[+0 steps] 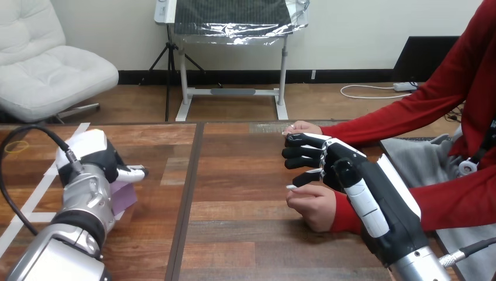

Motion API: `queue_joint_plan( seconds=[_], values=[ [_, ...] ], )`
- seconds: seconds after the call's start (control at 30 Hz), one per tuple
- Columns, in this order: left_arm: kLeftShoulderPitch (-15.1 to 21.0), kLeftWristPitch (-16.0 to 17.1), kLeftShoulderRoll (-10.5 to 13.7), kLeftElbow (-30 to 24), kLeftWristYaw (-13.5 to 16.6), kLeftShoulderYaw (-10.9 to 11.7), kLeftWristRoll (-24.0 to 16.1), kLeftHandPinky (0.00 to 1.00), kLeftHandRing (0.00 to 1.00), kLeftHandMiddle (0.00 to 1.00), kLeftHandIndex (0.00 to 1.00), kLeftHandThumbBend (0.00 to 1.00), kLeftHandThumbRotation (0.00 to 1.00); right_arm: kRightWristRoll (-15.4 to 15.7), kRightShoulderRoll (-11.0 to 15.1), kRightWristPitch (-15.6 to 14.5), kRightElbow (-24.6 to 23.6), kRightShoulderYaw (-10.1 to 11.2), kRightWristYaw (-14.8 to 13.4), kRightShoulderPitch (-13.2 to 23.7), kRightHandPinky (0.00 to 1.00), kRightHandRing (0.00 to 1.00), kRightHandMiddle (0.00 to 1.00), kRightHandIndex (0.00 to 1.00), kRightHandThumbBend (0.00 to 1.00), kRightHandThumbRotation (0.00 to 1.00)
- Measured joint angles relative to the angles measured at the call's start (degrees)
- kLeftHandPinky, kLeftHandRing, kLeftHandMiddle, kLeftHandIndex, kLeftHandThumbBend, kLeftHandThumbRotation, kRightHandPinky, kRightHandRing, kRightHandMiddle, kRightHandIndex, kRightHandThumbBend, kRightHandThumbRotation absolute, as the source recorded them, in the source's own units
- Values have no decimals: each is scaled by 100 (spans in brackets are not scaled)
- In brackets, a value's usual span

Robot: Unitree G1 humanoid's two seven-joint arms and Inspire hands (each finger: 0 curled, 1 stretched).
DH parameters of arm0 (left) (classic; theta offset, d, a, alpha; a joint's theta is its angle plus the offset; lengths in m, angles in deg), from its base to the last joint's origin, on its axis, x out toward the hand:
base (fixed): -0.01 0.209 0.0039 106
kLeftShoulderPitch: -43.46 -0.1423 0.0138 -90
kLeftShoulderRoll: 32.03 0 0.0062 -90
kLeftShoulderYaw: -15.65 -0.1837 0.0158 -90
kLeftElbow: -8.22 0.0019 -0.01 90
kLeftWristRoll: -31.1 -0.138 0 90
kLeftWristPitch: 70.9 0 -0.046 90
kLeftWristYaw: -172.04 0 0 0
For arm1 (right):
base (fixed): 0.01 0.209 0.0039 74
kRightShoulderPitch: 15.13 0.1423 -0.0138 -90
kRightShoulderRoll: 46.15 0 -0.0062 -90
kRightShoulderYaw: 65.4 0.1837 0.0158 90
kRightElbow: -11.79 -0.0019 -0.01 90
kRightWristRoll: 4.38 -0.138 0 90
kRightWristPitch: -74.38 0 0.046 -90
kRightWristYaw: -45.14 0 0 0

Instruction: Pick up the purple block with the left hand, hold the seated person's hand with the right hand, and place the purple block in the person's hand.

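Observation:
The purple block [124,198] shows at the table's left, partly hidden under my left hand [93,155], which is right over it with its white back toward me. My right hand [342,170] hovers at the centre right, open, its fingers [301,153] loosely bent and pointing left. The person's near hand [313,205] is a loose fist on the table just below my right thumb, close to it; I cannot tell if they touch. The person's far hand [301,127] rests on the table just beyond my right fingertips.
White tape lines [29,205] cross the table's left end, and a yellow rubber band [16,146] lies near the far left corner. A dark seam [187,193] splits the wooden tabletop. The person's red sleeves [409,117] reach in from the right.

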Motion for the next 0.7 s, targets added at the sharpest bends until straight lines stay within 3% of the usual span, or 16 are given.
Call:
queue_joint_plan(
  seconds=[0.4, 0.7],
  values=[
    [-5, 149, 21, -6, 251, 35, 39, 48, 59, 62, 59, 65, 45, -1, -2, 0, 1, 0, 0, 0, 61, 73, 74, 75, 83, 100],
    [-5, 120, 26, -13, 202, 1, 4, 57, 68, 72, 70, 69, 52, -1, -4, 0, 1, 1, -2, 0, 60, 72, 74, 75, 83, 100]
  ],
)
